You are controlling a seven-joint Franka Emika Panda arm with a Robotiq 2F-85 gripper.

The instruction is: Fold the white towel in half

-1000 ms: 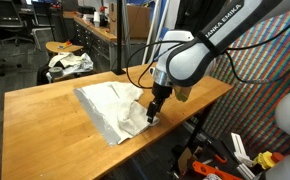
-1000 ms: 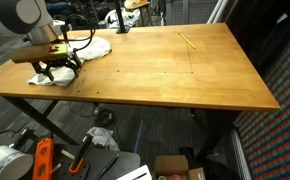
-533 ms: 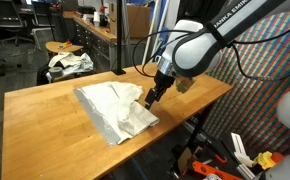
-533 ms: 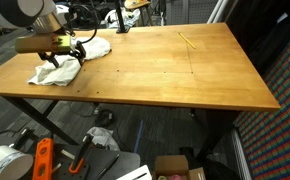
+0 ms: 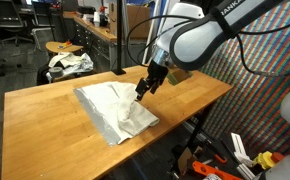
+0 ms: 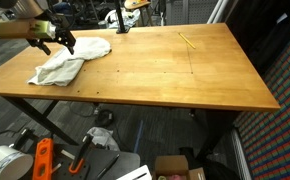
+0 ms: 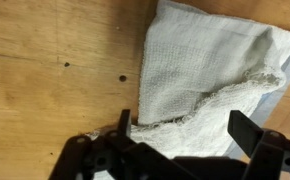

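Gripper (image 5: pixel 143 88), black and two-fingered, hangs above the white woven cloth towel (image 5: pixel 115 112); jaws spread wide, nothing between them; the wrist view confirms an empty gap.

Wrist view, read left to right: bare light-brown wooden table (image 7: pixel 55 60), marked by small dark holes (image 7: pixel 122 78); then the towel, lying flat on the wood; then, toward the right, a hemmed edge (image 7: pixel 225 95) running diagonally over a lower layer, so one portion is laid over another.

In both exterior views the towel sits rumpled near the table's edge, beneath and just beside me.

Assessment: a fold appears made but uneven; the edges do not meet squarely.

Risks noted:
- the top layer may slump back, being loose and unpressed;
- a renewed descent could pinch both layers together and drag the whole cloth;
- any sideways pull could carry it over the nearby table edge.
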